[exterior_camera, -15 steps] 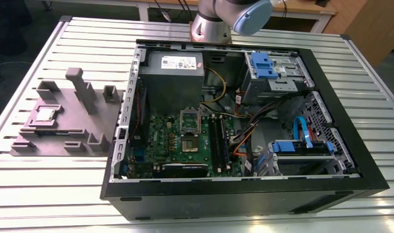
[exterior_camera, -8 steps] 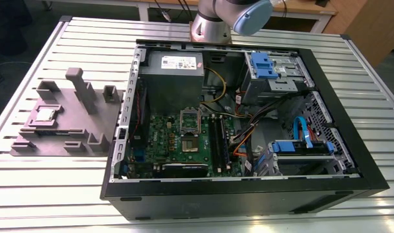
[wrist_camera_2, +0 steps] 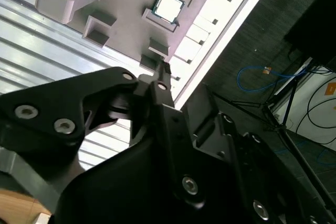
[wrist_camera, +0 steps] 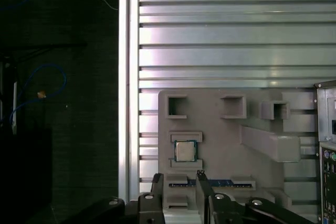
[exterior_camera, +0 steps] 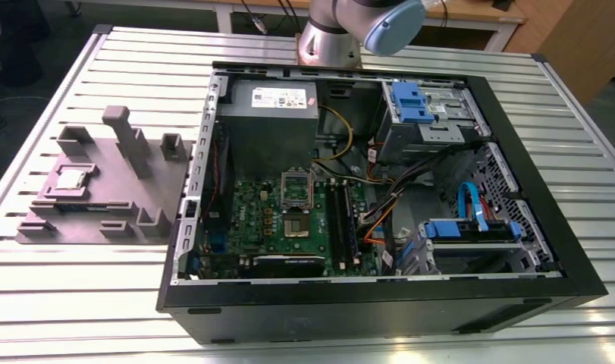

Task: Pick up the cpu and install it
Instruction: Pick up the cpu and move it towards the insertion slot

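1. At the exterior view's left, we find the cpu (exterior_camera: 73, 179) seated in a recess of the grey fixture (exterior_camera: 115, 191) on the slatted bench (exterior_camera: 44, 288).
2. In the first wrist view we note the jaws parted, holding nothing, clear of the cpu.
3. Just right of the fixture lies the open computer case (exterior_camera: 388, 303).

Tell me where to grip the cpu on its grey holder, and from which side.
I'd take the cpu by two opposite edges, coming straight down from above: it lies flat, metal top up, in a shallow seat of the grey holder.
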